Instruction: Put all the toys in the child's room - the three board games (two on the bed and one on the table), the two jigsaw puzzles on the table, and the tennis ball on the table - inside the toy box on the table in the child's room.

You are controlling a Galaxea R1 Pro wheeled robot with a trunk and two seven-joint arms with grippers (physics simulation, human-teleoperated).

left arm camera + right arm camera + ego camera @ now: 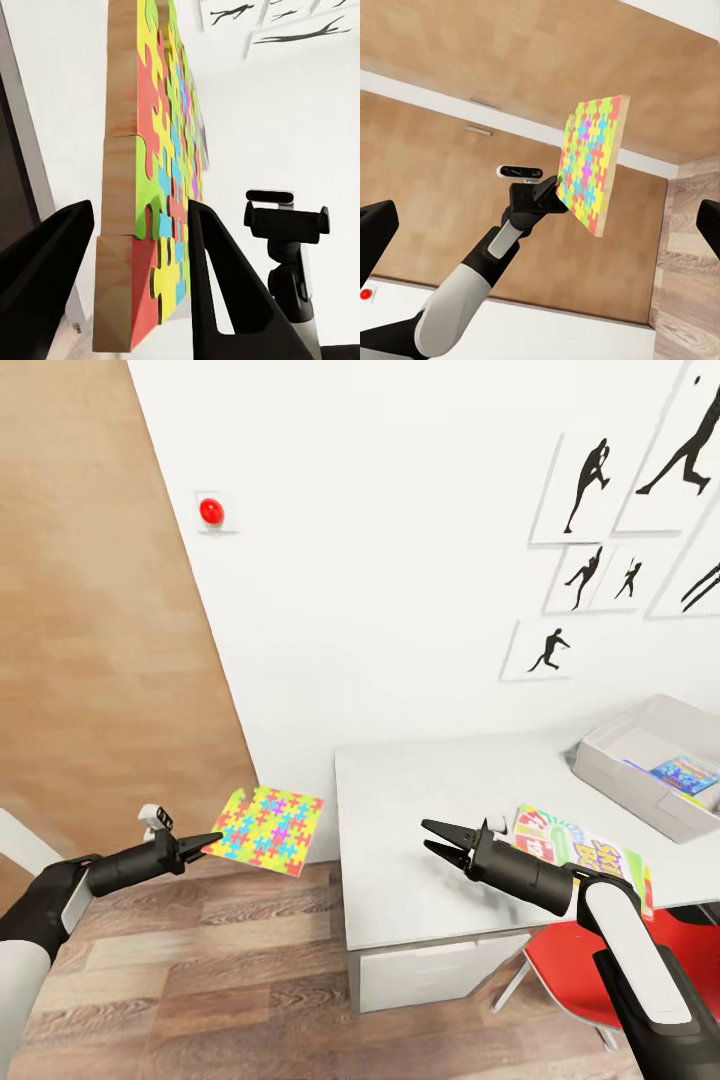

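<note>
Bright multicoloured jigsaw puzzle (266, 829) sits pinched by one edge in my left gripper (205, 842), out over the wood floor, left of the table (430, 830). Further right my right gripper (433, 838) hangs spread wide above the tabletop; beyond it lie the Skip-Bo carton (575, 853) and toy box (640, 775).

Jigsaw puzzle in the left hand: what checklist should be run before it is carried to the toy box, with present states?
1. Left hand shut on the jigsaw puzzle: ok; it pinches one edge.
2. Grip secure: cannot tell; the slab juts far beyond the fingers.
3. Puzzle over the table: not ok; it hangs over the floor, beside the table's end.
4. Toy box has room: ok; a blue carton atop another item inside, space left.
5. Right hand free: ok; open, empty, above the table.
6. Skip-Bo carton boxed: not ok; it lies on the table.
</note>
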